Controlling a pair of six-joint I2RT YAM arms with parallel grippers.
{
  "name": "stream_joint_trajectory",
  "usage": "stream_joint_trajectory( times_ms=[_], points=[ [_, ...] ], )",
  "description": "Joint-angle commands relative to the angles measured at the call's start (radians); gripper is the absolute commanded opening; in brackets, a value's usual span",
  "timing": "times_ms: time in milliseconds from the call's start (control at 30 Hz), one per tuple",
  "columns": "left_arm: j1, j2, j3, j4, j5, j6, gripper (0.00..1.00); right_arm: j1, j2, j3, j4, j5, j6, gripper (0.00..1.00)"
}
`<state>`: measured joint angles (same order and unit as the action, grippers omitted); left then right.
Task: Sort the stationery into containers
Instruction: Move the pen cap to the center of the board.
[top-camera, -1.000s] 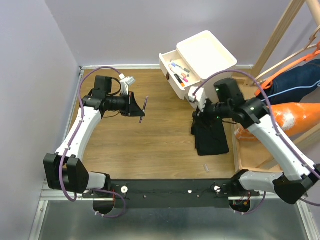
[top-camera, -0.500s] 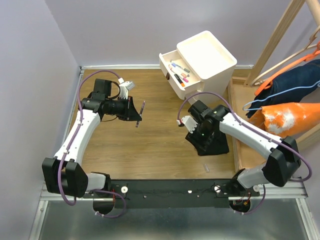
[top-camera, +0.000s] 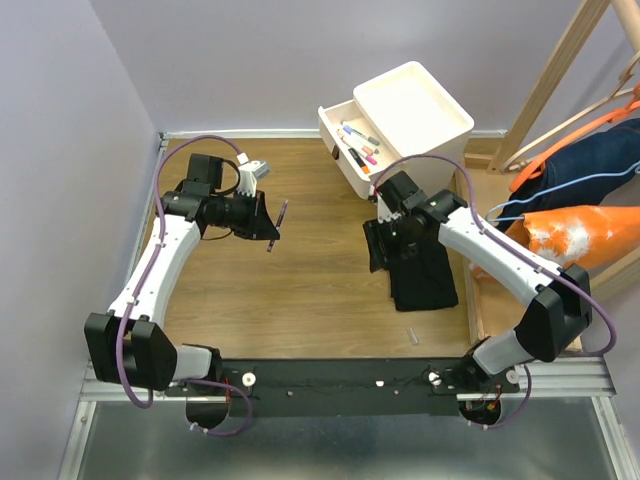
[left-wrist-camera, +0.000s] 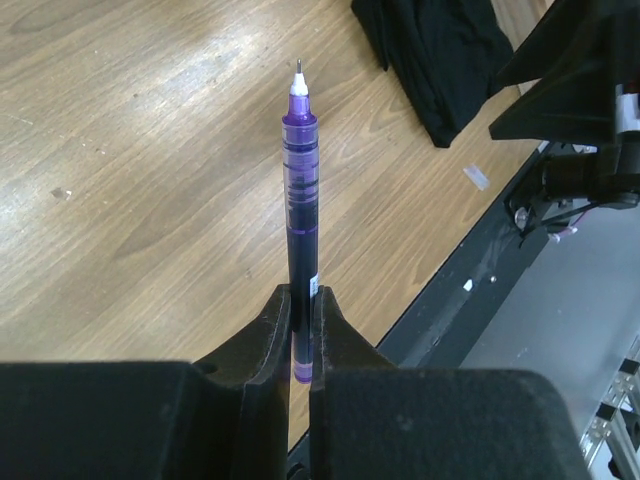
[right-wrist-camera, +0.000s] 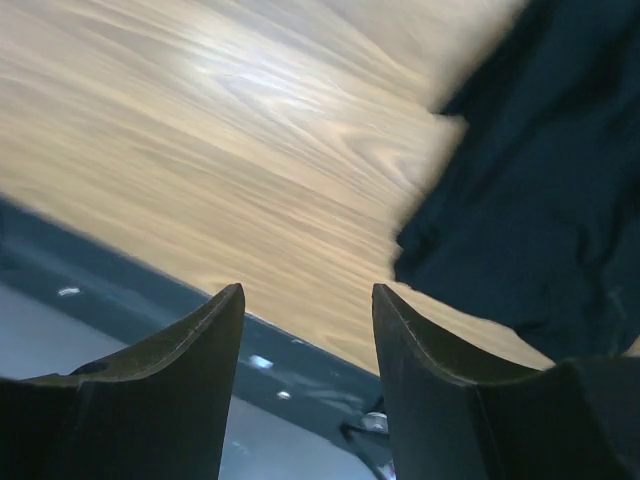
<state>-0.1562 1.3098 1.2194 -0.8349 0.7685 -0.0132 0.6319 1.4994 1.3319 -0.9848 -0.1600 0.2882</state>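
- One purple pen (left-wrist-camera: 300, 200) is clamped by its rear end in the narrowly set left gripper (left-wrist-camera: 300, 300). Its tip points away from the gripper, and it is carried above the table (top-camera: 300, 290), left of centre.
- The right gripper (right-wrist-camera: 305, 330) is seen with its jaws apart and nothing between them, at the left edge of the one folded black cloth (top-camera: 425, 275).
- Several more pens are seen in the one open drawer (top-camera: 345, 172) of the white cabinet (top-camera: 410, 100) at the far edge, but they are too small to be counted.
- One small pale piece (top-camera: 410, 333) lies on the table just beyond the cloth's near end.
- The table is wood-grained and enclosed by lilac walls. A wooden rack (top-camera: 545, 90) stands at the right.
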Motion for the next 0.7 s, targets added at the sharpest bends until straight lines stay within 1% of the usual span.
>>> stream_joint_trajectory(
  times_ms=[0, 33, 67, 100, 133, 200, 233, 267, 300, 400, 433, 500, 567, 600, 667],
  points=[
    [0.007, 0.029, 0.020, -0.036, -0.034, 0.052, 0.00, -0.001, -0.014, -0.174, -0.032, 0.198, 0.035, 0.62],
    [0.007, 0.034, 0.019, -0.021, -0.032, 0.047, 0.00, -0.001, -0.019, -0.166, -0.041, 0.194, 0.028, 0.61],
    [0.007, 0.039, 0.017, -0.017, -0.031, 0.044, 0.00, -0.001, -0.022, -0.162, -0.035, 0.106, 0.007, 0.59],
    [0.007, 0.049, 0.015, -0.007, -0.031, 0.041, 0.00, 0.000, -0.027, -0.171, -0.032, 0.115, 0.008, 0.58],
    [0.007, 0.055, 0.019, 0.002, -0.029, 0.036, 0.00, 0.002, -0.031, -0.169, -0.044, 0.155, 0.026, 0.61],
    [0.007, 0.075, 0.041, 0.006, -0.029, 0.035, 0.00, -0.006, -0.018, -0.151, -0.069, 0.229, 0.072, 0.64],
    [0.007, 0.083, 0.051, 0.005, -0.029, 0.033, 0.00, -0.015, -0.004, -0.154, -0.112, 0.209, 0.110, 0.68],
    [0.007, 0.091, 0.075, 0.005, -0.029, 0.035, 0.00, -0.041, -0.005, -0.169, -0.115, 0.168, 0.139, 0.68],
    [0.007, 0.103, 0.087, 0.005, -0.031, 0.035, 0.00, -0.041, -0.007, -0.183, -0.112, 0.108, 0.181, 0.68],
    [0.007, 0.120, 0.121, 0.008, -0.037, 0.036, 0.00, -0.040, -0.008, -0.285, -0.098, 0.074, 0.198, 0.63],
    [0.007, 0.121, 0.124, 0.007, -0.040, 0.039, 0.00, -0.038, -0.013, -0.333, -0.110, 0.088, 0.192, 0.58],
    [0.007, 0.126, 0.132, 0.005, -0.046, 0.047, 0.00, -0.040, -0.028, -0.378, -0.124, 0.152, 0.189, 0.56],
    [0.007, 0.126, 0.129, 0.002, -0.052, 0.053, 0.00, -0.038, -0.031, -0.387, -0.115, 0.104, 0.163, 0.53],
    [0.007, 0.129, 0.126, 0.003, -0.054, 0.053, 0.00, -0.035, -0.031, -0.395, -0.115, 0.070, 0.157, 0.53],
    [0.007, 0.131, 0.120, 0.013, -0.060, 0.053, 0.00, 0.000, -0.030, -0.419, -0.115, 0.083, 0.169, 0.52]
  ],
)
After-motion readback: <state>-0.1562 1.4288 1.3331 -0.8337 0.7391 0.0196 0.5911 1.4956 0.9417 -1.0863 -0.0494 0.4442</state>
